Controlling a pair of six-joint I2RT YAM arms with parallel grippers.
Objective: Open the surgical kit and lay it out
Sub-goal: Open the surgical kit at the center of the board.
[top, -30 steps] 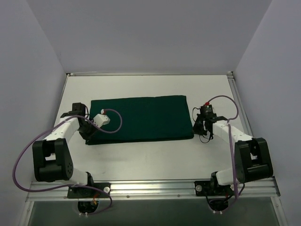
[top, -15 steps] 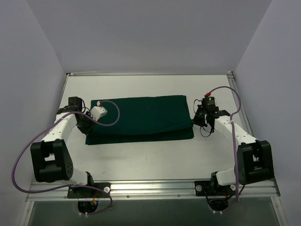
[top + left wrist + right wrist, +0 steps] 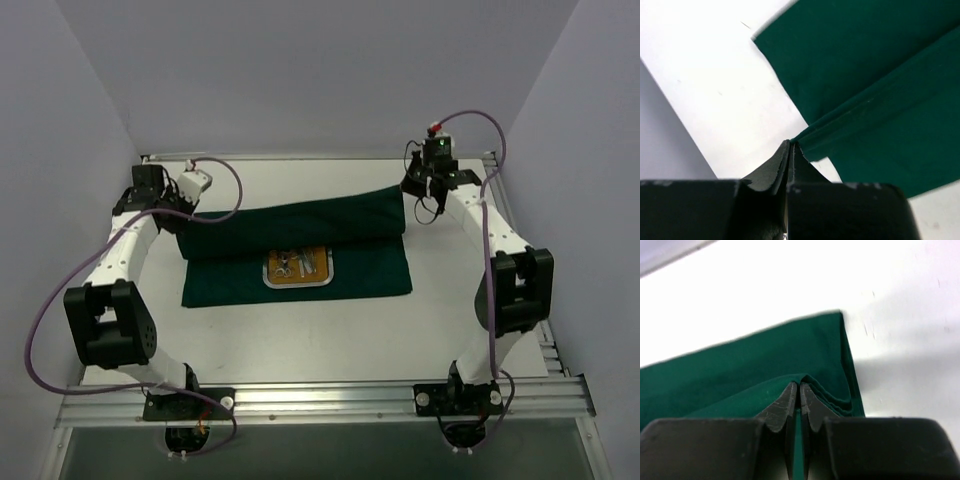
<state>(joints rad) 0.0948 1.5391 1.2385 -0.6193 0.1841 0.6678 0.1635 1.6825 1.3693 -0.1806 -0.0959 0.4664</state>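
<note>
The left gripper (image 3: 790, 146) has its jaws pressed together on a pinched fold of the dark green cloth wrap (image 3: 300, 222). In the left wrist view the fabric comes out right at the fingertips. Its arm runs up the left side of the overhead frame, with the forearm stretched toward the upper left and the wrist turned in toward the cloth's left end.

The right gripper (image 3: 800, 387) is likewise clamped tight on the wrap's edge near its right corner, where several layers bunch at the tips. That arm stands tall along the right side of the frame, with its wrist at the upper right.

Between the two grips the top flap is folded back into a long band across the middle of the frame. Just below the band, the steel tray (image 3: 298, 268) sits partly uncovered at centre frame on the flat lower layer of cloth, which lies on the white table (image 3: 300, 345). The tray's orange-brown floor is showing. Small silver instruments (image 3: 284, 266) lie inside it, seemingly scissor-handled, though they are too small to count.
</note>
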